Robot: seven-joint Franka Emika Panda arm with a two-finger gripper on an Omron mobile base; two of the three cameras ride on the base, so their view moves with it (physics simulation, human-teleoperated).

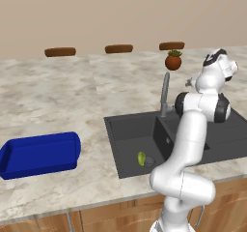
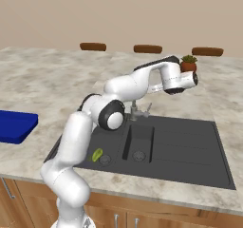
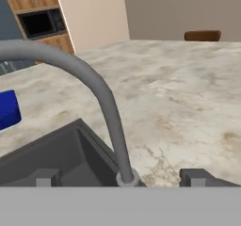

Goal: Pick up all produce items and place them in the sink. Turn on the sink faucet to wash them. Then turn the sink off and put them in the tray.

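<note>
The fruit point(image 1: 141, 158) lies near the middle of the near part of the sink's point(image 1: 126, 129) left basin, just beside the round drain point(image 1: 150, 161). In the right base view the fruit point(image 2: 97, 154) shows in that same spot, low in the sink point(image 2: 190, 146), with the drain point(image 2: 105, 159) at its right.

The gripper point(image 3: 120, 178) is up at the far edge of the sink, well apart from the fruit and much higher. Its two finger tips point(image 3: 44, 178) stand spread wide, with nothing between them but the faucet's point(image 3: 101, 95) base, which rises in the gap without touching either tip. The faucet curves up and over to the left in the hand view, above the sink point(image 3: 56, 154).

From the left base view, the faucet point(image 1: 165, 93) stands at the far rim between the basins, and the hand sits just right of it.

The tray point(image 1: 41, 153) rests on the counter point(image 1: 58, 91) left of the sink, well apart from the fruit. A pot point(image 1: 173, 61) with a plant stands on the far counter behind the faucet.
</note>
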